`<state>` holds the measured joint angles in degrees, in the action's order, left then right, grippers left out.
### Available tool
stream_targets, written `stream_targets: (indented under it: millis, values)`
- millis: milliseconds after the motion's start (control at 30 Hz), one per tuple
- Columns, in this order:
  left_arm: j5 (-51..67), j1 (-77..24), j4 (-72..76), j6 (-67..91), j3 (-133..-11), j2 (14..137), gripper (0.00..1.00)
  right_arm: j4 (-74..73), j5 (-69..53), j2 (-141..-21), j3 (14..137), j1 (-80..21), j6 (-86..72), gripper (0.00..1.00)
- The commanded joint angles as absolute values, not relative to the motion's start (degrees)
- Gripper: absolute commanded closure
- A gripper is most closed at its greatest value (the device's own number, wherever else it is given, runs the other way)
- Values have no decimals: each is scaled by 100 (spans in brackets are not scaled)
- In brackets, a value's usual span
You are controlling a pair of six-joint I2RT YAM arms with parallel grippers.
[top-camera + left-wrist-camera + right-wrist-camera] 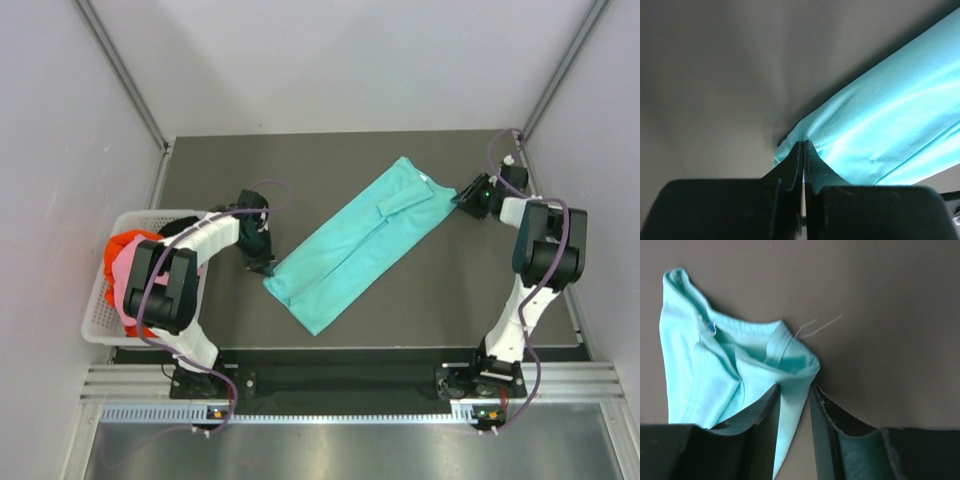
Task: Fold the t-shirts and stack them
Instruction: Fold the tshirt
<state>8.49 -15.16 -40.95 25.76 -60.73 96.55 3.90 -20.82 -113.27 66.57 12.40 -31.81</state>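
A teal t-shirt, folded into a long strip, lies diagonally on the dark table. My left gripper is at its near-left corner. In the left wrist view the jaws are shut on the corner of the teal cloth, which is slightly raised. My right gripper is at the far-right collar end. In the right wrist view its jaws stand apart with a fold of teal cloth between them. A red-orange shirt and a pink shirt lie bunched in the basket. A black shirt shows there too.
A white lattice basket stands at the table's left edge, beside the left arm. Grey walls close in the table on the left, back and right. A metal rail runs along the near edge.
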Motion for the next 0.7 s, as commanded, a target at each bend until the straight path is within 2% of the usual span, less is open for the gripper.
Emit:
stream_targets:
  millis: [0,33,67,100,133,167,200,233,367,500,667]
  values:
    - [1020,-1521,-3806,2812,-5836,9457,100,554,-2083,-11680,7083,1213,-3252,70]
    - [1020,-1521,-3762,2830,-5792,9474,100,528,-2074,-11742,7154,1213,-3261,76]
    - [1002,-1529,-3762,2839,-5792,9509,100,519,-2074,-11794,7241,1213,-3252,88]
    - [1019,-1529,-3779,2856,-5792,9527,98,492,-2074,-11917,7451,1204,-3252,92]
    - [1020,-1564,-3814,2874,-5809,9527,93,414,-2074,-11988,7575,1195,-3226,96]
    - [1011,-1582,-3849,2900,-5818,9519,85,361,-2074,-12136,7707,1195,-3191,100]
    - [1011,-1599,-3858,2935,-5836,9466,82,308,-2066,-12216,7986,1178,-3182,100]
    - [1019,-1634,-3867,2988,-5871,9431,75,221,-2065,-12304,8137,1178,-3156,100]
    - [1107,-1687,-3928,3059,-6160,9378,65,-165,-2118,-12848,9086,1143,-3015,100]
    - [1273,-1723,-3920,2971,-6538,9562,62,-763,-2329,-13726,10630,1125,-2874,100]
    - [2029,-1758,-3595,2646,-6820,9905,60,-1134,-2338,-14255,11645,1099,-2760,96]
